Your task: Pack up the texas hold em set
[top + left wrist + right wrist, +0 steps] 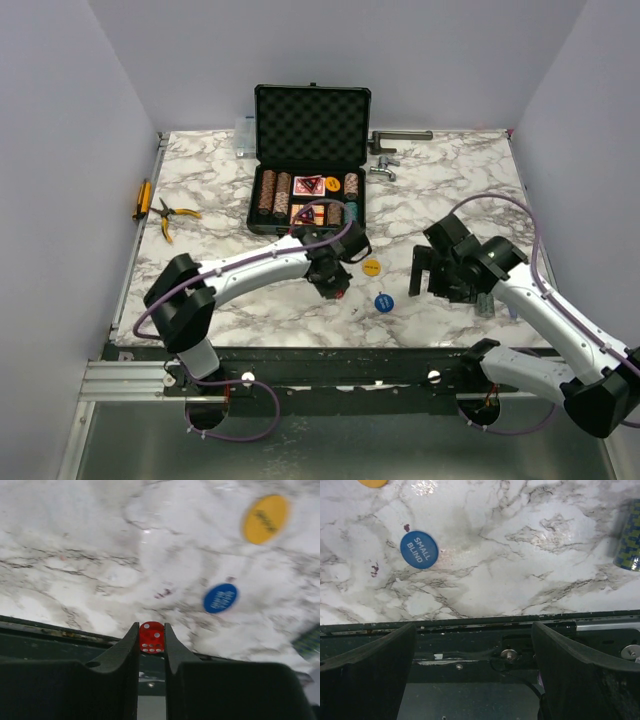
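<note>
The black foam-lined briefcase (311,125) stands open at the back centre, with brown chip stacks (274,194), cards and a red triangle inside. My left gripper (151,636) is shut on a red die (151,637) and holds it above the marble; it hangs just in front of the case in the top view (334,283). A yellow disc (372,267) (265,519) and a blue "small blind" disc (384,301) (220,598) (419,549) lie on the table. My right gripper (428,270) (472,630) is open and empty. A teal chip stack (629,537) lies at its right.
Yellow-handled pliers (168,214) and a yellow tool (142,198) lie at the left edge. Metal tools (392,150) lie right of the case and a clear plastic box (245,137) sits left of its lid. The black rail (330,365) runs along the near edge.
</note>
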Robot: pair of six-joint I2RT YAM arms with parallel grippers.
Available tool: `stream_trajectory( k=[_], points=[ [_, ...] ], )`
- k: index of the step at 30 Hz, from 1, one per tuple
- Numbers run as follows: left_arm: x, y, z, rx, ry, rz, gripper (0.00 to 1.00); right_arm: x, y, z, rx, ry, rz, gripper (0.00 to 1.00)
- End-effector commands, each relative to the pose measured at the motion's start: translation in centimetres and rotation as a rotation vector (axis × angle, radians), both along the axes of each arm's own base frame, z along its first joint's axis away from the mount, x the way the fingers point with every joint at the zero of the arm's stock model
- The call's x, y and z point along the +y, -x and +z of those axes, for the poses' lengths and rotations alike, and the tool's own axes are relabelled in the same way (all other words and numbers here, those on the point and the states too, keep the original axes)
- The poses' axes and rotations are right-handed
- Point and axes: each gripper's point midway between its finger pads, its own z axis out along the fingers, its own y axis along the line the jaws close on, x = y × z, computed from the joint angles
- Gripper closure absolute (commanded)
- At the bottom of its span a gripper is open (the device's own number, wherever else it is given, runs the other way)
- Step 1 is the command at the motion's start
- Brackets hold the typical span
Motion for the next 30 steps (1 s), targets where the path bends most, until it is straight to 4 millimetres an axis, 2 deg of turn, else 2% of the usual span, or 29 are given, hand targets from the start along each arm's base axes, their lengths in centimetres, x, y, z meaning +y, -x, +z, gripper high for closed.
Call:
stream_trajectory(
  k=[1,6,8,11,13,20,23,26,30],
  points=[
    [0.5,-2.7,7.7,-0.186,0.030,-0.052,1.00,1.7,-2.1,2.9,-0.081,-0.051,0.034,0.01],
    [1.3,-4.3,12.7,-0.246,0.103,-0.036,1.00,2.7,-3.7,6.4,-0.137,-0.089,0.031,0.01],
    [2.2,-5.3,14.4,-0.273,0.133,-0.013,1.00,2.9,-4.0,7.7,-0.154,-0.101,0.019,0.01],
    [4.3,-7.0,16.1,-0.308,0.153,0.013,1.00,3.1,-4.3,9.4,-0.187,-0.125,0.000,0.01],
    [5.9,-8.1,16.4,-0.314,0.152,0.031,1.00,3.1,-4.4,10.2,-0.201,-0.140,-0.017,0.01],
    [11.0,-13.1,16.2,-0.323,0.102,0.071,1.00,3.0,-3.2,10.9,-0.174,-0.184,-0.087,0.01],
    [12.4,-15.8,15.6,-0.310,0.084,0.099,1.00,1.9,-2.5,11.3,-0.189,-0.177,-0.126,0.01],
    [13.6,-18.8,14.3,-0.285,0.049,0.116,1.00,0.5,-1.8,11.2,-0.201,-0.145,-0.170,0.01],
    [15.5,-21.7,12.0,-0.234,0.018,0.161,1.00,-0.2,-1.2,10.9,-0.201,-0.138,-0.198,0.01]
  ],
)
